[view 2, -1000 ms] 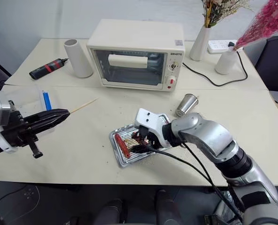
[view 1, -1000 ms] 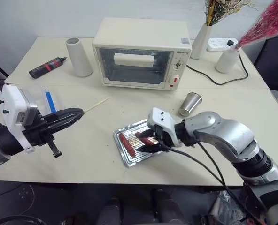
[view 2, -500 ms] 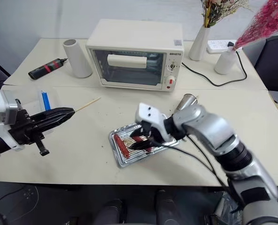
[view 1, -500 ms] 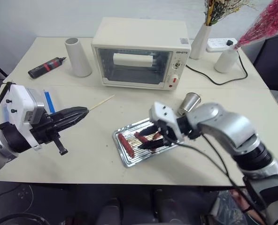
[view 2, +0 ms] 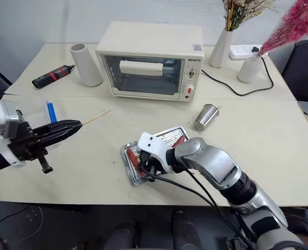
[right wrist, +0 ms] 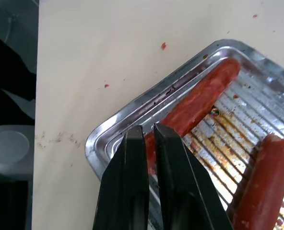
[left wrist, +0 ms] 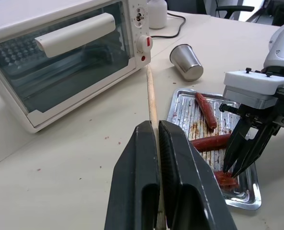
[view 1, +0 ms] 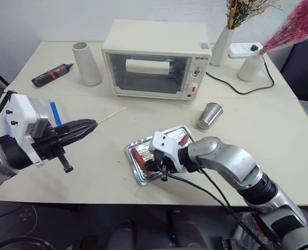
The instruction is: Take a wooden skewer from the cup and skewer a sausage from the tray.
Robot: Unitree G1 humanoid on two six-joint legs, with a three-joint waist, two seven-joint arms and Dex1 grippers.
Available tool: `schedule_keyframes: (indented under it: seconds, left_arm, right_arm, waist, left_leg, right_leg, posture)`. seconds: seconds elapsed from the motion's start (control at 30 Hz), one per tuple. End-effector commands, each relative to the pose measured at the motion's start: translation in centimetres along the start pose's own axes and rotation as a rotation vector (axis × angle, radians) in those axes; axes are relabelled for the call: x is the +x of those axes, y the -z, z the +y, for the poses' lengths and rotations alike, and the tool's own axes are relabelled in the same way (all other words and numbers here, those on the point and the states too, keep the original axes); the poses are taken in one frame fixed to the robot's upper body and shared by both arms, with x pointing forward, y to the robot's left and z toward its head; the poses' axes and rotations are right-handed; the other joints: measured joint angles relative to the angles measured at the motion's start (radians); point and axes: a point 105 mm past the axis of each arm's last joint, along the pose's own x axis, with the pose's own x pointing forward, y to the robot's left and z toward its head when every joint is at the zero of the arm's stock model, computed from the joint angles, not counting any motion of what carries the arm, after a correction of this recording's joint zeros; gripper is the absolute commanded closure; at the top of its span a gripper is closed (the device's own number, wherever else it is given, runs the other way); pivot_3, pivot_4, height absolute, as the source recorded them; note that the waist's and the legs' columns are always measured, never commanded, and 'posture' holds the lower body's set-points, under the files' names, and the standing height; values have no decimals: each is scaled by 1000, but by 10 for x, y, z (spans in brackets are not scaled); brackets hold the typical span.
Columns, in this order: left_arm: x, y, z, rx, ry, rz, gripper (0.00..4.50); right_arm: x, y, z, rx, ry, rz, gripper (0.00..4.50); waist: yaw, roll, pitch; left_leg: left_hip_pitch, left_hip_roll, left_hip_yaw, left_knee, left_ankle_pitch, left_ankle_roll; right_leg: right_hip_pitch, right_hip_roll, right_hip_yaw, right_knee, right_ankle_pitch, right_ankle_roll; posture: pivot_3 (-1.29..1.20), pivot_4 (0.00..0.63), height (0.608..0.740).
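Left gripper [left wrist: 156,139] clamped on the wooden skewer [left wrist: 151,98], held level above the table [view 1: 279,125], left of the tray [view 1: 133,156], tip aimed toward the toaster oven [view 1: 156,58]; right gripper [right wrist: 149,139] down in the tray's left end, fingers narrowed to a slim gap over the end of the leftmost sausage [right wrist: 199,98], grip not clear; two more sausages lie right of it in the tray; steel cup [view 1: 210,115] stands just beyond the tray's right corner, upright.

Brand lettering on the toaster oven's front, at the upper right
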Motion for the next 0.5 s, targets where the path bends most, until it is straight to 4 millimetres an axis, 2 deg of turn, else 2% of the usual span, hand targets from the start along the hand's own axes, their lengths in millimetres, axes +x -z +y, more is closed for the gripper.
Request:
schedule_keyframes:
  seconds: [0.03, 0.17, 0.5]
  left_arm:
    - [-1, -7, 0, 47, -9, -16, 4500]
    - [0, -6, -1, 48, -7, -16, 4500]
    - [-1, -8, 1, 57, -15, -19, 4500]
  right_arm:
    - [-1, -6, 3, -41, 24, -18, 3256]
    - [-1, -5, 3, -40, 34, -11, 1982]
    - [12, -4, 4, -28, 41, -6, 1982]
  waist:
    - [0, 0, 0]
    - [0, 0, 0]
    - [-1, 0, 0]
  left_leg:
    - [0, 0, 0, 0, 0, 0]
    - [0, 0, 0, 0, 0, 0]
    - [0, -1, 0, 0, 0, 0]
  right_leg:
    - [0, 0, 0, 0, 0, 0]
    - [0, 0, 0, 0, 0, 0]
    - [0, 1, 0, 0, 0, 0]
  posture:
    - [0, 150, 740]
    - [0, 150, 740]
    - [0, 150, 740]
